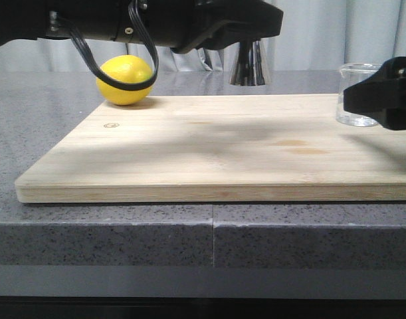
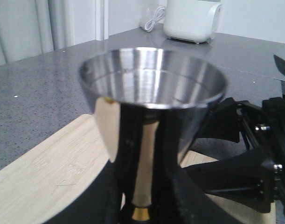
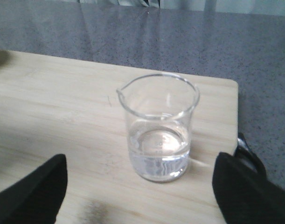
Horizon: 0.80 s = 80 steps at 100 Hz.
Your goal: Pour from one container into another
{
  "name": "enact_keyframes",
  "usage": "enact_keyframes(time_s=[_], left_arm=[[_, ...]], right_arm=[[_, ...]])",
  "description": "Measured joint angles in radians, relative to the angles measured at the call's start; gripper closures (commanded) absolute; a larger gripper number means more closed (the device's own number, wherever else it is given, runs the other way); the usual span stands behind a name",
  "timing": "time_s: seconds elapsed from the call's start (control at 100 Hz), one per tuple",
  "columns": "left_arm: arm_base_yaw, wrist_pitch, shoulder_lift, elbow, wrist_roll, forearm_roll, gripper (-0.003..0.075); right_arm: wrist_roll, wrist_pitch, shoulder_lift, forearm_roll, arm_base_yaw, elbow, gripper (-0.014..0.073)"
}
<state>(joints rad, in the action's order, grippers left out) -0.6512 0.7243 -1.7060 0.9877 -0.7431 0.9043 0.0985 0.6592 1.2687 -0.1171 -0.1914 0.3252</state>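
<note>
The clear glass beaker [image 3: 158, 128], with some clear liquid in its bottom, stands upright near the right end of the wooden board [image 3: 53, 98]. My right gripper [image 3: 140, 163] is open, its black fingers wide apart on either side of the beaker and touching nothing. In the front view the beaker [image 1: 355, 93] is partly hidden by the right gripper [image 1: 382, 100]. My left gripper [image 2: 142, 205] is shut on the steel jigger [image 2: 151, 93] at its narrow gold band, cup upright. The jigger's lower cone [image 1: 248, 65] shows under the left arm [image 1: 236, 23], over the board's far edge.
A yellow lemon [image 1: 126, 80] lies at the board's far left corner, behind a hanging black cable [image 1: 116, 73]. The board [image 1: 216, 146] lies on a grey speckled counter [image 1: 30, 119]. A white appliance [image 2: 191, 18] stands far back on the counter.
</note>
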Motion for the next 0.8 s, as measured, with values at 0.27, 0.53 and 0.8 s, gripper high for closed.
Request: enact_keyframes(time_s=[0.27,0.53,0.8], left_arm=[[0.000,0.004,0.000,0.000,-0.005,0.018,0.0741],[0.000,0.026,0.000,0.000,-0.006,0.022,0.0741],[0.000,0.031,0.000,0.000,-0.006,0.029,0.0741]], right_arm=[[0.000,0.033,0.074,0.000,0.000,0.049,0.0026],[0.000,0.076,0.151,0.000,0.000,0.087,0.0118],[0.002,0.134,0.223,0.000,0.000,0.103,0.0118]])
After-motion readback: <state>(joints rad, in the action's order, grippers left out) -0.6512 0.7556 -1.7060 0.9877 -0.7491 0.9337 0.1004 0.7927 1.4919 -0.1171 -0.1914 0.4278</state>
